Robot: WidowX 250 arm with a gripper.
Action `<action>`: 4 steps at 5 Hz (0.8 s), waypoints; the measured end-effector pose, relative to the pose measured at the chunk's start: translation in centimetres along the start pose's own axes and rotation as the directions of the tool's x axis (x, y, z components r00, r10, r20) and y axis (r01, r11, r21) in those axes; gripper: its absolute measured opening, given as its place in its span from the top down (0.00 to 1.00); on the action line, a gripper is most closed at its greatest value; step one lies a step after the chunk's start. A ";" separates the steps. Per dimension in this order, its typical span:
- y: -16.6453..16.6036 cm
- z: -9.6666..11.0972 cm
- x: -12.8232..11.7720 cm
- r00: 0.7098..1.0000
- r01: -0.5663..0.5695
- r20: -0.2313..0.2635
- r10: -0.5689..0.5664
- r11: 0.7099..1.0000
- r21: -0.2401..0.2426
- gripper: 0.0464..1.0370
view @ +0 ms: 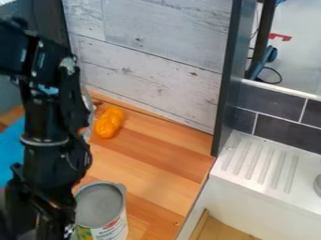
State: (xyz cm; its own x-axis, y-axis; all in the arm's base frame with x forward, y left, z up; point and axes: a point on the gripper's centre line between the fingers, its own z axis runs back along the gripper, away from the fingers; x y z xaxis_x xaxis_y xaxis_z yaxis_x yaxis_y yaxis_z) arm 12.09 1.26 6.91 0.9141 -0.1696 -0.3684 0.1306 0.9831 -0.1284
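Note:
The black gripper [49, 208] hangs at the lower left, just left of a can [101, 206] with a grey top and a printed white label. Whether it touches the can, I cannot tell. Farther back on the wooden counter [153, 166], a lumpy orange-yellow object [109, 123] lies near the wall, to the right of the arm. Part of a bright blue item [11, 147] shows behind the arm at the left edge.
A whitewashed plank wall [150, 56] runs along the counter's back, ending at a dark upright panel [227, 79]. On the right stands a white sink unit with a ridged drainboard [262, 161], below dark tiles [285, 133].

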 end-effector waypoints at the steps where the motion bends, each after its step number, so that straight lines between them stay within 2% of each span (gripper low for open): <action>1: 0.5 -1.1 0.2 1.000 -0.008 -0.023 0.008 1.000 -0.013 0.04; 2: 1.3 -2.8 2.2 0.999 0.032 0.011 -0.031 0.999 -0.039 0.04; 3: 1.1 -2.6 5.4 0.994 0.090 0.064 -0.089 0.996 -0.018 0.04; 4: 0.7 -1.4 8.3 0.986 0.102 0.135 -0.095 0.994 -0.043 0.04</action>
State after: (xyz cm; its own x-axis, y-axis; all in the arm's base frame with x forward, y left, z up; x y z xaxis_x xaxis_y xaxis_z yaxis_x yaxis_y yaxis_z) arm 19.26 0.43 2.49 0.9410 -0.2515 -0.2263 0.2063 0.9567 -0.2052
